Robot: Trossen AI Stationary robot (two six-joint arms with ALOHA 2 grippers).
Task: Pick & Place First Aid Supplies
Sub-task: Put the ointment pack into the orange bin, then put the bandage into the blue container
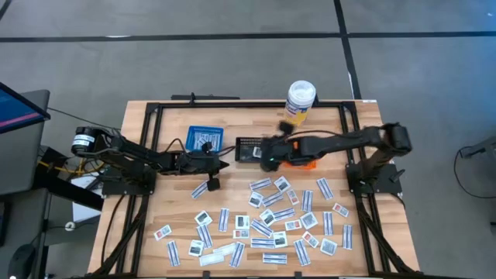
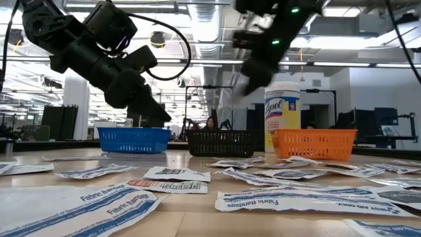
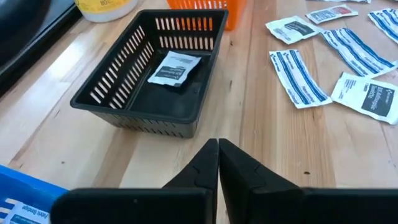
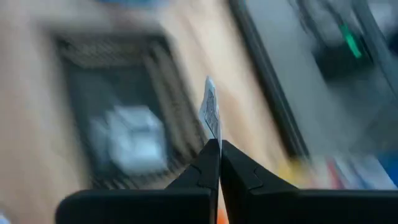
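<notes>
The right hand [image 4: 214,146] hangs over the black basket [image 1: 248,149], pinched tight on one small white packet [image 4: 209,112] that stands edge-up from its tips. Another packet [image 3: 176,68] already lies in that basket. The blue basket [image 1: 204,139] sits to one side of it, the orange basket [image 2: 314,143] and a white bottle [image 1: 299,101] to the other. The left hand [image 3: 217,162] is closed and empty, low between the blue and black baskets. Most first aid supplies [image 1: 271,221] lie scattered across the wooden surface [image 1: 147,209]
</notes>
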